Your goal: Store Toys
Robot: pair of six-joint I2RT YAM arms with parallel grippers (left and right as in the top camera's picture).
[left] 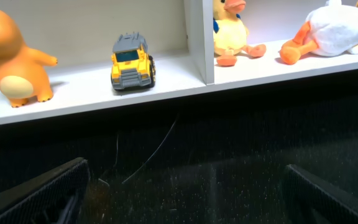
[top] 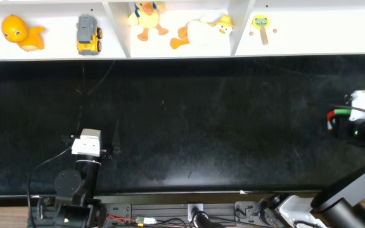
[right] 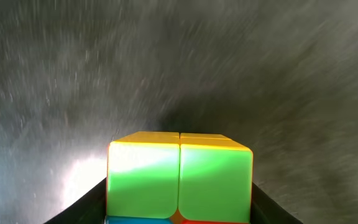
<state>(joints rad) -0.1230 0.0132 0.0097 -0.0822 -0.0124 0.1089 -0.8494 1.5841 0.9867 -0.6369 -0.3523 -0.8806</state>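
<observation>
- Where the right arm reached in from the lower right of the frame, the right gripper (top: 338,121) sat at the far right edge of the black surface (top: 201,126), well apart from the shelf (top: 170,56).
- Its fingers (right: 82,208) were clenched on a colour cube (right: 179,177), one against each side. The facing side was green, the upper side yellow, with blue and red showing at the low edge.
- The cube hung clear above the surface.
- The left gripper (left: 185,165) stood at the lower left of the frame and faced the shelf. Its fingers (left: 36,193) were spread wide and held nothing.
- The white shelf ran along the top of the frame, split by upright dividers.
- Left compartment: an orange figure (top: 21,31) at the upper left corner, with a yellow toy truck (top: 88,35) beside it, apart, its nose toward the surface.
- Middle compartment: a yellow duck plush (top: 147,18) sat upright and a white bird plush (top: 198,30) lay on its side just beside it.
- Right compartment: one small yellow-green toy (top: 261,26), too small to make out.
- Thin cables trailed across the surface near the left arm.
</observation>
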